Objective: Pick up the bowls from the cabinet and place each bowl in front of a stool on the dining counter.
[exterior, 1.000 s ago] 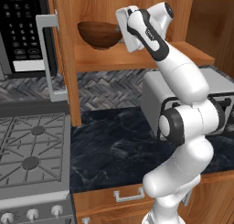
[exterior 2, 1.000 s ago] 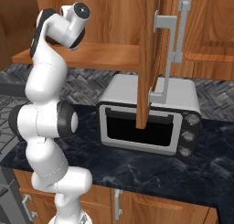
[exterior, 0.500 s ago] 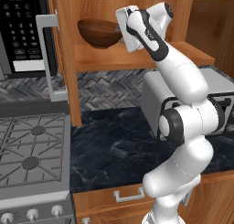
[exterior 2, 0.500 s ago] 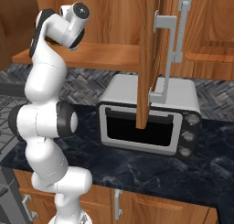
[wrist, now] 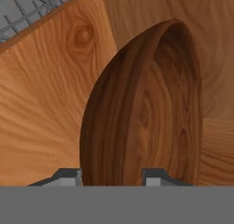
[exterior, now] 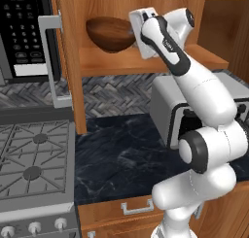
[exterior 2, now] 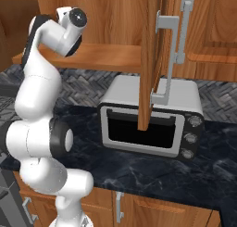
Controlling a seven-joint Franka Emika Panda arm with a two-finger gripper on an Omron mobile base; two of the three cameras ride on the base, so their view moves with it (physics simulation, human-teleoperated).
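A white robot arm is reaching up into an open wall cabinet (exterior: 146, 62). Its gripper (wrist: 112, 175) is clamping the rim of a dark wooden bowl (exterior: 111, 34), one finger either side. The bowl is lifted just over the cabinet shelf, above a black worktop (exterior: 121, 154).

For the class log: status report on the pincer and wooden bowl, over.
Pincer astride wooden bowl rim, grip confirmed. Bowl tilted, just off cabinet shelf. Nothing blocking.
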